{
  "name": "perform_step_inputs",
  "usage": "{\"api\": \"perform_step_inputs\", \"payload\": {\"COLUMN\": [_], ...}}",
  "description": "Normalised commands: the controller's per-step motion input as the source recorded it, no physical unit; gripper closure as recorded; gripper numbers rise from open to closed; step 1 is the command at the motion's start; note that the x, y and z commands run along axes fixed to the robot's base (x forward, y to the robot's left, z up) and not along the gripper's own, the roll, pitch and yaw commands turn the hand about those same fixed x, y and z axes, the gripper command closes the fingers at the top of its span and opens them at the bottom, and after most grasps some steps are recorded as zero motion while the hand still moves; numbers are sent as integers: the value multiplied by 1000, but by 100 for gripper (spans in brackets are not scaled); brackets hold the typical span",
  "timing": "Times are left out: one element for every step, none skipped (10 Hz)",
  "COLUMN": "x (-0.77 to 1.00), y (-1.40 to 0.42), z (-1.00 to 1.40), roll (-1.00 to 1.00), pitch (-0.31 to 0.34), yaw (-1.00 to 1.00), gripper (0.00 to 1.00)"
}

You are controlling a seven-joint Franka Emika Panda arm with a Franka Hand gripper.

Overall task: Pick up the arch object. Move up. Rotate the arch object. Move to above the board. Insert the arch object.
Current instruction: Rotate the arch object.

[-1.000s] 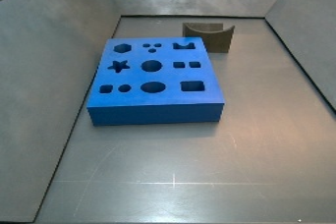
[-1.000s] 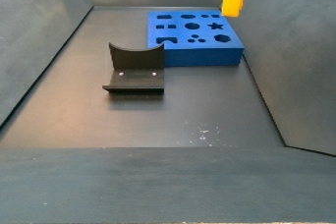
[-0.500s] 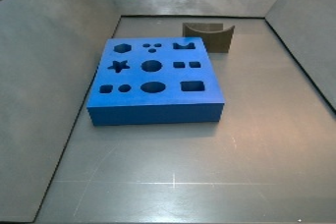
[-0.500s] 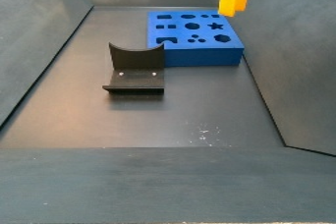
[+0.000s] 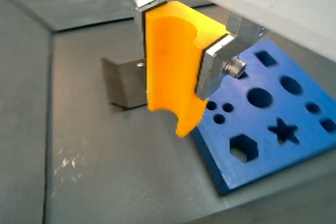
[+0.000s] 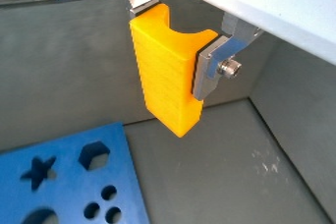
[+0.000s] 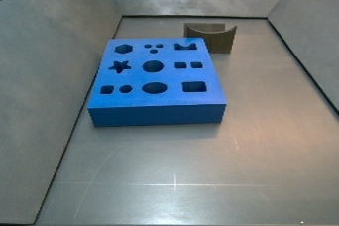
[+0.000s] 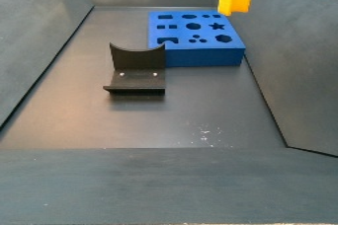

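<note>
The gripper (image 6: 178, 46) is clamping the arch object (image 6: 168, 69) upright, hanging high above the board (image 7: 157, 83) edge.

yellow arch object (image 5: 175, 66) in hand (image 5: 180, 31), above blue board (image 7: 157, 79)

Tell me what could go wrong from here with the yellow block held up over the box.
The gripper holds the arch object high, seemingly only by its upper part, so it could slip or tilt during rotation. The board has many differently shaped cut-outs, so a small misalignment may jam the piece on the rim. The fixture stands apart from the board and seems a minor risk.
</note>
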Motion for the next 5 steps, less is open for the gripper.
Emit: {"api": "perform_step_inputs", "payload": {"x": [1, 1, 1, 1, 1], "y": [8, 9, 10, 10, 10], "z": [-3, -3, -3, -3, -3], "roll": [0, 0, 0, 0, 0], "pitch": [1, 1, 1, 2, 2], "yaw": [-1000, -1000, -1000, -1000, -768], "gripper": [100, 100, 100, 100, 100]}}
